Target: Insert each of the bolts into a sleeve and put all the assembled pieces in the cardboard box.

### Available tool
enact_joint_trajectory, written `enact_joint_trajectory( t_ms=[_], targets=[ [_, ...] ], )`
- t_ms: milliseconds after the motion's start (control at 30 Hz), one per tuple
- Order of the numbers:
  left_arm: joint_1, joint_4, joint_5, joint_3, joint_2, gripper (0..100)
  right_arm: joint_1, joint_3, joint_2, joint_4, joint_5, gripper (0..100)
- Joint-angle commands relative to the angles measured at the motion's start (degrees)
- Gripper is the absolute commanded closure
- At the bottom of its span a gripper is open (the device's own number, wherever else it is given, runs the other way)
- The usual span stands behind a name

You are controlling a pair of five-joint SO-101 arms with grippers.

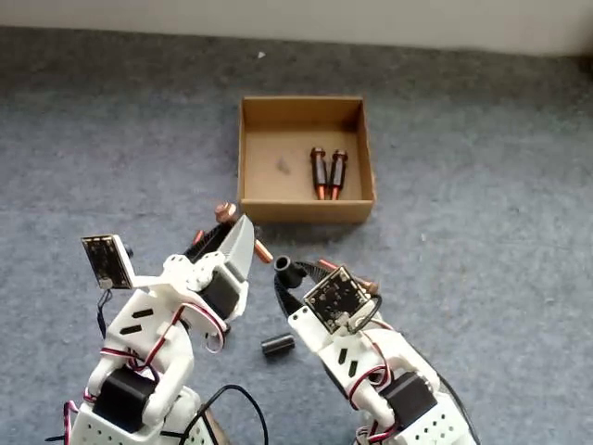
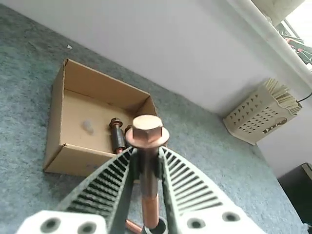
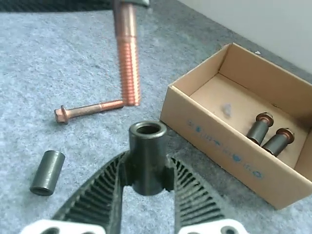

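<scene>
Ribbed and black, the right pincer [image 3: 147, 168] is clamped on a dark sleeve [image 3: 147, 151] held upright, its bore open. The left pincer [image 2: 146, 161] is closed on the shank of a copper bolt [image 2: 146, 134] and holds the threaded tip just short of the sleeve's mouth, not touching it.

In the high view the tip lies at about 10 o'clock from the sleeve. The bolt's long axis slants from the head at 11 o'clock to the tip at 5 o'clock. Insertion looks to turn on closing that small offset and lining the shank up with the bore. The two pincers are close together, so either arm could make the correction.

The right wrist view supplies the gap between thread and bore. The left wrist view supplies the hexagonal flanged head and the grip on the shank.

At 12 o'clock from both pincers, the cardboard box [image 1: 255, 158] holds two assembled pieces [image 1: 328, 173] side by side. A loose bolt [image 3: 87, 111] and a loose sleeve [image 3: 47, 172] lie on the grey carpet [image 1: 482, 185] nearby.
</scene>
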State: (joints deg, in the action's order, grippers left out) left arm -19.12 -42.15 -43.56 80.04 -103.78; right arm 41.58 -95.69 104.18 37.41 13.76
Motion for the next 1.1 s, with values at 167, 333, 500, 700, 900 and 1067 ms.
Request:
enact_joint_trajectory(
  t_ms=[167,333,500,700,900,1067],
  targets=[
    [-1.01,3.60,-0.62,0.13,-0.48,99,2.33,-6.55,0.92,-1.36,0.62,99.4],
    [-4.18,3.78,-0.35,0.75,-0.48,99,2.33,-6.55,0.92,-1.36,0.53,99.4],
    [-5.85,3.87,-0.18,1.71,-0.40,99,2.24,-6.55,0.92,-1.45,0.53,99.4],
    [-5.85,3.78,2.55,2.95,-0.48,99,2.24,-6.46,0.92,-1.45,0.53,99.4],
    [-2.95,3.78,2.55,2.95,-0.48,99,2.24,-6.37,0.92,-1.45,0.53,99.4],
    [-3.91,3.69,2.64,3.21,-0.40,99,2.24,-6.29,0.92,-1.45,0.44,99.4]
  ],
)
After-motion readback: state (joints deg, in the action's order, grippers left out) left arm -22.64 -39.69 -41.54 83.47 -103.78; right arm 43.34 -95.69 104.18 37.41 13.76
